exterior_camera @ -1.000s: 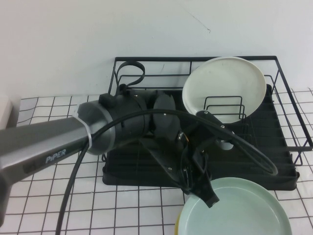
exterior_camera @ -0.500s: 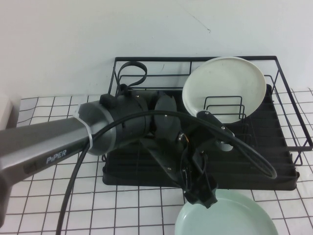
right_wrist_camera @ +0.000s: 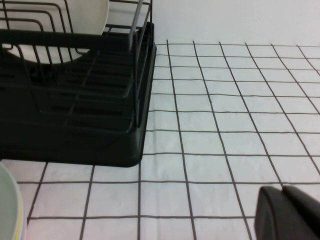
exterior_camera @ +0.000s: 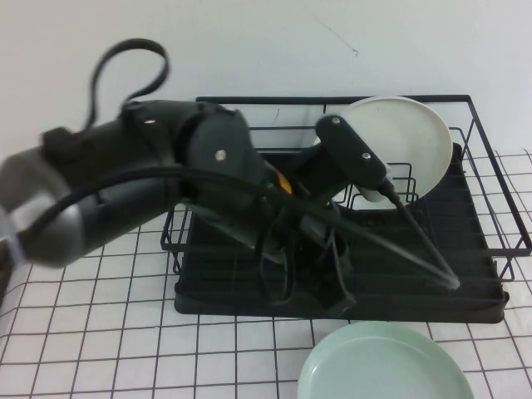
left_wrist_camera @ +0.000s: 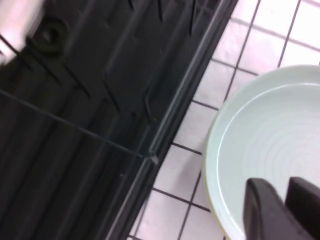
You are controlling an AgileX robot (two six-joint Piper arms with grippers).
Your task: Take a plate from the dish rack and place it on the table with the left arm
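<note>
2 plates show in the high view: the mint plate [exterior_camera: 384, 363] lies flat on the table [exterior_camera: 100, 332] just in front of the dish rack [exterior_camera: 432, 274], and a cream plate [exterior_camera: 403, 145] leans upright in the rack's wire slots, which hold it on edge to drain. The left arm [exterior_camera: 141, 191] reaches across the rack, its left gripper [exterior_camera: 332, 287] hanging over the rack's front edge, apart from the mint plate and holding nothing. Judging by this, the plate is delivered and the arm is clear of it.

From the left wrist view, 2 dark fingers [left_wrist_camera: 265, 210] sit close side by side above the plate [left_wrist_camera: 270, 145], with only a slim gap and nothing between them. The rack's black tray [left_wrist_camera: 75, 125] fills the other side, its edge just beside the plate's rim.

From the right wrist view, the right gripper [right_wrist_camera: 290, 212] is parked low over the table [right_wrist_camera: 225, 125], well away from the work; its fingers look pressed together and empty. The rack [right_wrist_camera: 75, 130] stands beside it, and the plate's rim [right_wrist_camera: 7, 200] peeks in at the edge, with a thin yellow edge showing beneath it.
</note>
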